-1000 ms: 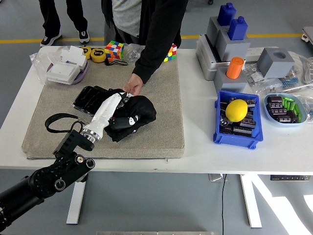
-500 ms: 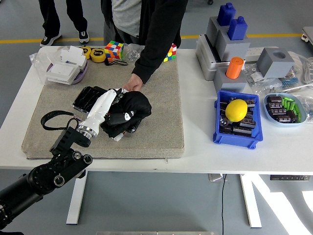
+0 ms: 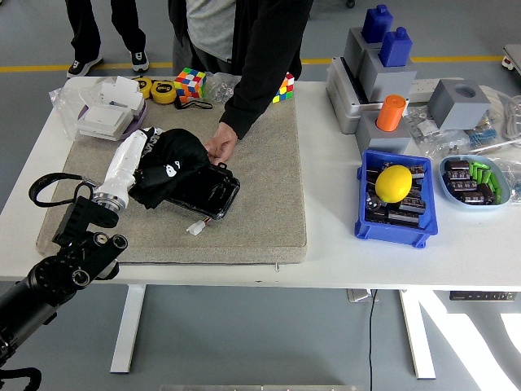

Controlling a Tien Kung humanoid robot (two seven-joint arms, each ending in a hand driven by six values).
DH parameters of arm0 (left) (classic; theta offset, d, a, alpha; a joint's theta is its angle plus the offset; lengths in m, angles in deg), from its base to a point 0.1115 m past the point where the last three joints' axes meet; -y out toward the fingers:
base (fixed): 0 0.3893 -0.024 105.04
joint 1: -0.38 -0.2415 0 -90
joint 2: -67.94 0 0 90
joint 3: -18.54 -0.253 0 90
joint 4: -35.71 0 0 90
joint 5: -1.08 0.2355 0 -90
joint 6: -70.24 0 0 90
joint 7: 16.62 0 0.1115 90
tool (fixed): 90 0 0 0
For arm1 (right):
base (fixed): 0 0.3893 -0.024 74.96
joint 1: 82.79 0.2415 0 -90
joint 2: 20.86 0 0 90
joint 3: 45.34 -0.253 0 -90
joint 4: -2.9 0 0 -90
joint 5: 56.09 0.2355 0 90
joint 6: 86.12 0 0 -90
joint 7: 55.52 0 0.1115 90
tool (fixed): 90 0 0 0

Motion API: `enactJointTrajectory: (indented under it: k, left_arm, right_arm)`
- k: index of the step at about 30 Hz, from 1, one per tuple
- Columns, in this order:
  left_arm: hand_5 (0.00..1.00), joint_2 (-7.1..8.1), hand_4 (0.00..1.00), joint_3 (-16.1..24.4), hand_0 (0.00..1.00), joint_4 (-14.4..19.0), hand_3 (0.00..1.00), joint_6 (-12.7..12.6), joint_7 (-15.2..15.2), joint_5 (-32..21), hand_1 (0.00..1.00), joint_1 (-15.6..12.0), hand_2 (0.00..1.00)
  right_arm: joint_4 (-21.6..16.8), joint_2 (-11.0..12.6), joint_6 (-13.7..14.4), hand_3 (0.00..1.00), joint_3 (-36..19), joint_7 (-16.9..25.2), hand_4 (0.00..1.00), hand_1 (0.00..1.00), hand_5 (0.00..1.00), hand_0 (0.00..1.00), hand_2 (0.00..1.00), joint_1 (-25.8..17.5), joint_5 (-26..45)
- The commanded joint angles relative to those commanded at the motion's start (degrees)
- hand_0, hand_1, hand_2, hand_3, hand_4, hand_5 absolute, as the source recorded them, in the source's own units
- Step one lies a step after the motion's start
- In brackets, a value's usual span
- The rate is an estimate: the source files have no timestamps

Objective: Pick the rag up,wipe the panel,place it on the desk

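Rag: crumpled black cloth rag (image 3: pixel 172 155) on glossy black panel (image 3: pixel 203 189)
Left hand (image 3: pixel 137 156): clutching rag
Person's hand (image 3: pixel 220 147): steadying panel

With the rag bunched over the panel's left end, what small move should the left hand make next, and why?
Probably sweep the black rag leftward off the glossy black panel. The left hand grips the rag at the panel's left end, and the exposed right part has just been wiped. A person's hand steadies the panel's far edge on the grey mat, so a light stroke should do.
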Motion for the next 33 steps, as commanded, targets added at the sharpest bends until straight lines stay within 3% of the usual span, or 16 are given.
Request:
enactJointTrajectory:
  k: [13, 19, 27, 33]
  left_arm:
    - [0.002, -0.13, 0.572, 8.5, 0.232, -8.0, 0.531, -0.3, -1.1, 0.2, 0.162, 1.4, 0.213]
    - [0.002, 0.05, 0.572, 11.5, 0.232, -9.1, 0.531, -0.4, -1.6, 0.7, 0.161, 1.3, 0.213]
    - [0.002, 0.89, 0.571, 18.9, 0.232, -7.5, 0.531, -1.3, -4.0, 1.6, 0.162, -1.7, 0.214]
    - [0.002, 1.16, 0.577, 20.3, 0.249, -8.9, 0.532, -0.9, -4.0, 2.6, 0.175, -2.8, 0.227]
  right_arm:
    - [0.0, 0.0, 0.0, 0.523, 0.0, 0.0, 0.895, 0.565, 0.370, 0.557, 0.496, 0.0, 0.0]
    - [0.0, 0.0, 0.0, 0.523, 0.1, 0.0, 0.895, 0.566, 0.369, 0.556, 0.495, 0.1, 0.1]
    - [0.0, 0.0, 0.0, 0.523, 0.5, 0.0, 0.894, 0.566, 0.369, 0.556, 0.495, -0.1, 0.1]
    - [0.0, 0.1, 0.0, 0.522, 0.7, 0.0, 0.893, 0.566, 0.369, 0.556, 0.495, -0.1, 0.2]
